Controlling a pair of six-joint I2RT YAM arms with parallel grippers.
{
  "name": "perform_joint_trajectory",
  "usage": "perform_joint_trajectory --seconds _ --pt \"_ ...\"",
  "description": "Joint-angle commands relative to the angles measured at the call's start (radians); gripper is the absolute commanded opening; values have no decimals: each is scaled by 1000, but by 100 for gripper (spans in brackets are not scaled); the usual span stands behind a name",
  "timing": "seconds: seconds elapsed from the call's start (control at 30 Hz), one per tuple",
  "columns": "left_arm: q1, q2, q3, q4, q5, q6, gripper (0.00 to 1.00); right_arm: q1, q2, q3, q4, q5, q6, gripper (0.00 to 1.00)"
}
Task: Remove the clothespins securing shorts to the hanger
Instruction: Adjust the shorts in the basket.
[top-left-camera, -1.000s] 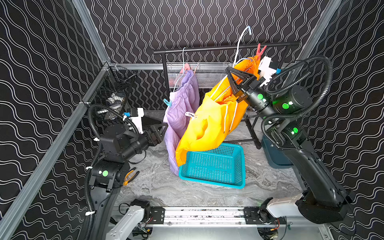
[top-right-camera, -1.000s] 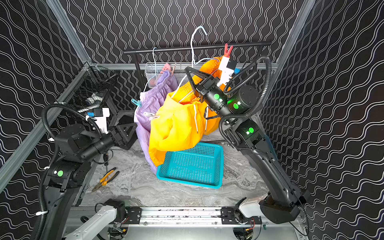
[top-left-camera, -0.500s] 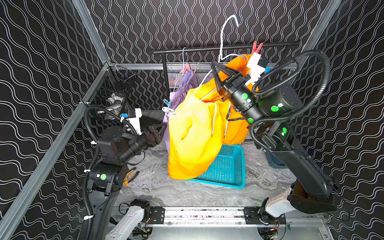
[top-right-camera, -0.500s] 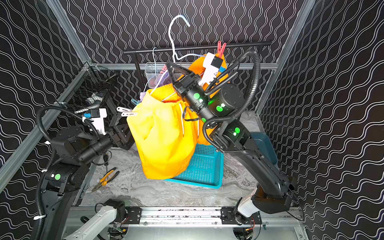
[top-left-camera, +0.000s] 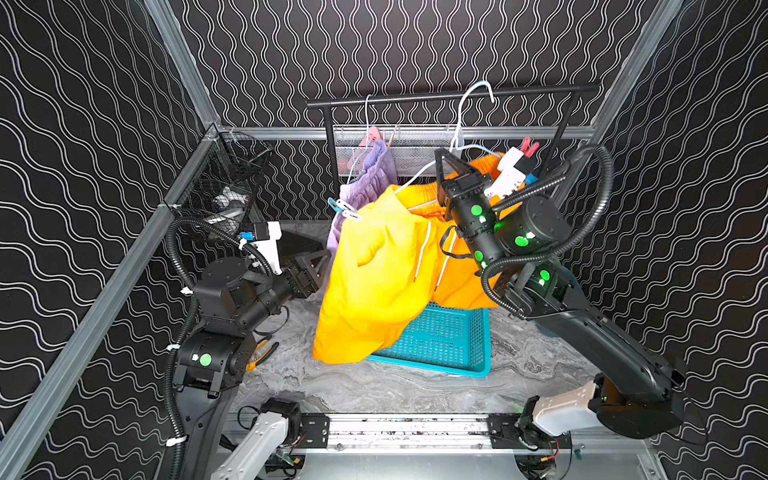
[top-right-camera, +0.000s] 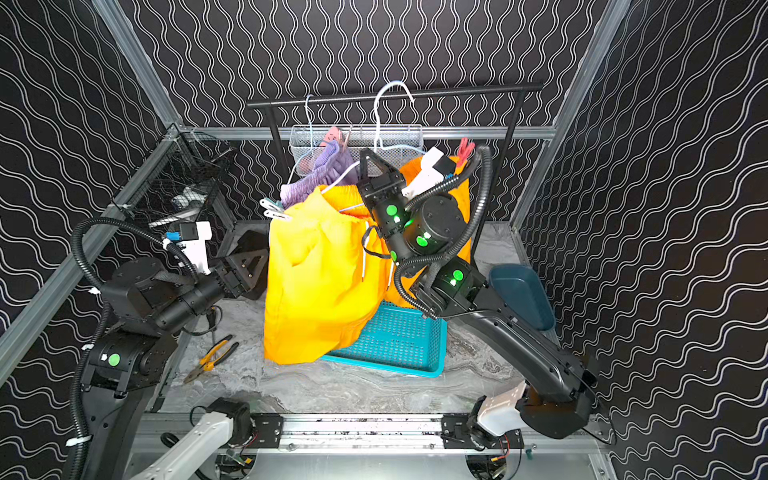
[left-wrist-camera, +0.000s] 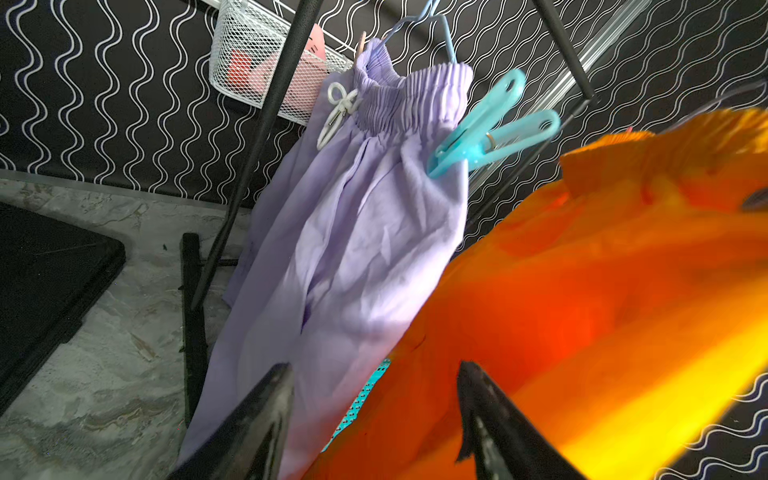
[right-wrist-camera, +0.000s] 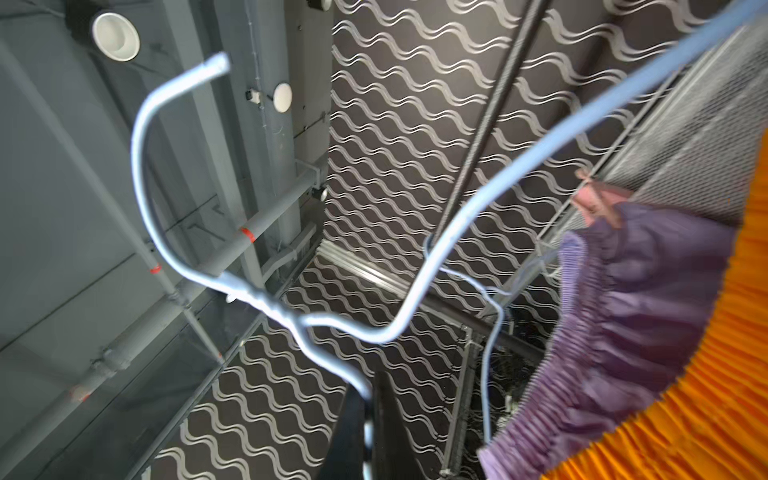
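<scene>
Blocking the gaping left gripper (left-wrist-camera: 374, 368), orange-yellow fabric shorts (top-left-camera: 374, 282) overhang a teal plastic basket (top-left-camera: 449, 345); right gripper (top-left-camera: 449, 163) seemingly pinches the pale-blue wire hanger (right-wrist-camera: 253, 295).

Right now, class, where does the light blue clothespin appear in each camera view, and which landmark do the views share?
Top view: light blue clothespin at the lilac shorts' waistband end, just above the orange shorts.
Top view: same spot, left of centre.
Left wrist: large and close, clipped on the lilac waistband.
Right wrist: not in it.
Shared landmark: the lilac shorts, in all four views.
</scene>
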Motion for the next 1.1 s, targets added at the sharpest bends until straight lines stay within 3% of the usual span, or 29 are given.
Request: perform_joint_trajectory --seconds 0.0,0.13,0.27,0.4,0.57,0.8,1.07 --pt "-2 0 -5 2 -3 8 67 -1 -57 -115 124 148 -13 0" --pt "-2 1 -15 15 10 -8 67 -19 -113 -268 136 218 6 0" --pt "-2 1 -23 32 36 -25 67 -70 -174 -437 89 216 118 0" --pt "-1 -5 -29 44 72 -30 63 -96 -227 -601 104 192 137 0" --pt "-2 -1 -33 81 115 -55 60 -184 -246 -781 187 4 231 0" --pt "-2 -4 3 95 161 -44 57 -259 -202 -971 444 -292 281 0" --pt "-9 10 12 158 268 -60 59 -260 -151 -1062 612 -472 323 0"
